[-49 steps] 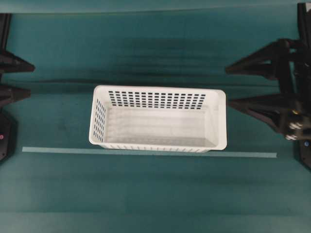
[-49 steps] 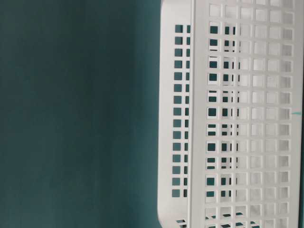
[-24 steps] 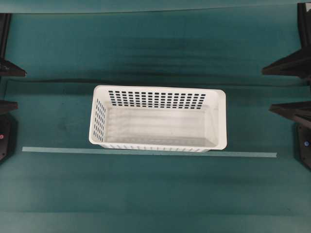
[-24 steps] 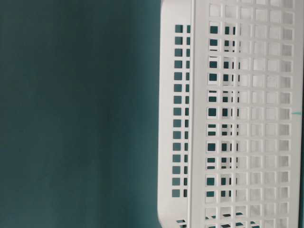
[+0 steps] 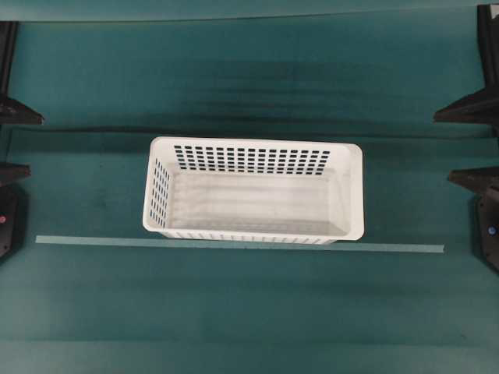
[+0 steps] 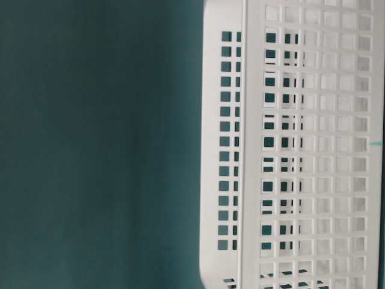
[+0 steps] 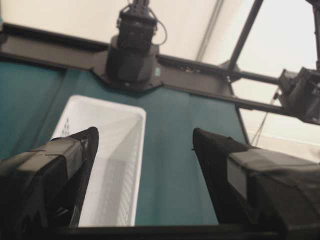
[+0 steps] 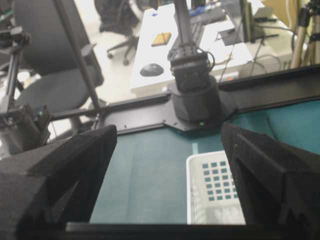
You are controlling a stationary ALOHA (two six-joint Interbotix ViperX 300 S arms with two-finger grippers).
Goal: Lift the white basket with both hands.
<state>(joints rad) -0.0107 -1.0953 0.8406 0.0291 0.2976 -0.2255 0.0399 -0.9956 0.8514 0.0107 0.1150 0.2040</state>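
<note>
Basket (image 5: 254,192), white and empty, sits mid-table (image 5: 234,312) by a pale strip (image 5: 390,248), while left claw (image 5: 14,142) at nine o'clock and right claw (image 5: 472,146) at three gape wide, holding nothing, seemingly placed to take opposite short ends.

I have the left gripper (image 5: 9,142) parked at the left edge of the tabletop, only its two black fingertips (image 5: 19,114) poking into the overhead view, jaws spread wide with nothing between them. My right gripper (image 5: 468,144) sits at the right edge, its two pointed fingers (image 5: 466,111) likewise wide apart and empty. Through each wrist camera I see both fingers splayed, tips aimed across the tabletop toward the opposite arm's base.
</note>
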